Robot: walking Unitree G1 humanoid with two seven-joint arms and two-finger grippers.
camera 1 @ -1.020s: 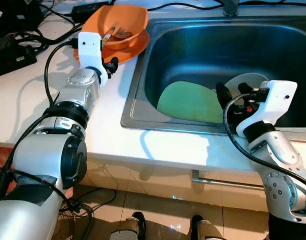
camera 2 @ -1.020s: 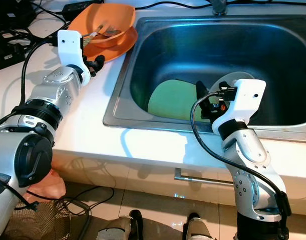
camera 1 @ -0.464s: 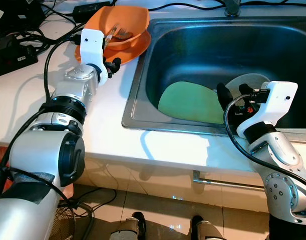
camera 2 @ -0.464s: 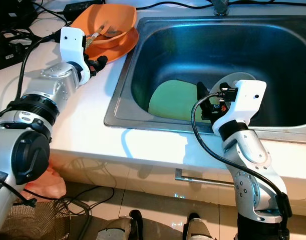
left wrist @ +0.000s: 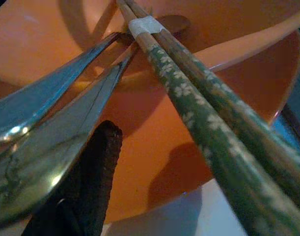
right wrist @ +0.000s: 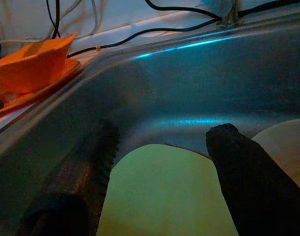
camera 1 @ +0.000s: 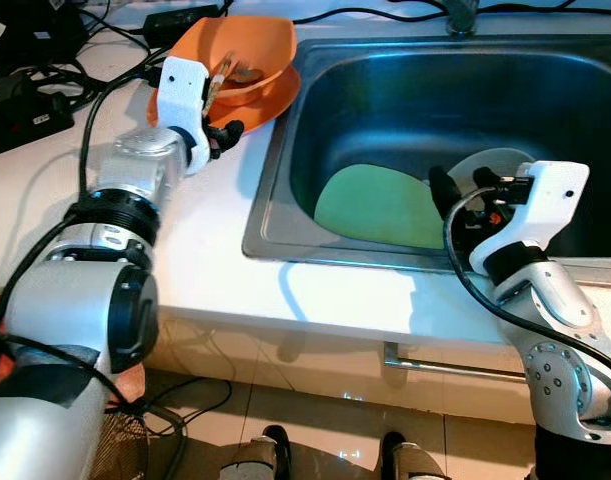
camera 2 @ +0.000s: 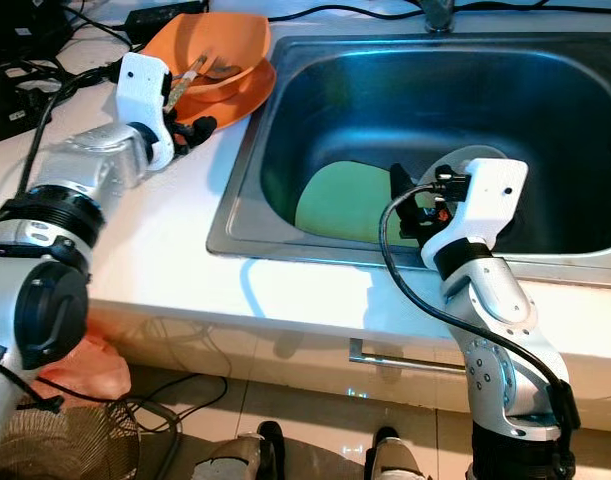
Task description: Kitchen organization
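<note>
An orange bowl (camera 1: 250,42) sits on an orange plate (camera 1: 273,92) on the white counter, left of the steel sink (camera 1: 405,90). Green-patterned chopsticks (left wrist: 199,93) and metal spoons (left wrist: 56,142) lie in the bowl, handles pointing at my left wrist. My left gripper (camera 1: 226,130) is at the plate's near rim; one black finger (left wrist: 98,162) shows under the spoons. In the sink lie a green plate (camera 1: 380,205) and a white plate (camera 1: 497,160). My right gripper (right wrist: 164,140) hangs open just above them, holding nothing.
Black cables and a power strip (camera 1: 25,110) lie on the counter at the back left. The faucet base (camera 1: 460,15) stands behind the sink. A drawer handle (camera 1: 455,365) runs under the counter edge, and a wire basket (camera 2: 45,440) is on the floor at lower left.
My left forearm has swung a little to the left, with its gripper turned nearly in place by the orange bowl. The right arm and the plates in the sink have stayed still.
</note>
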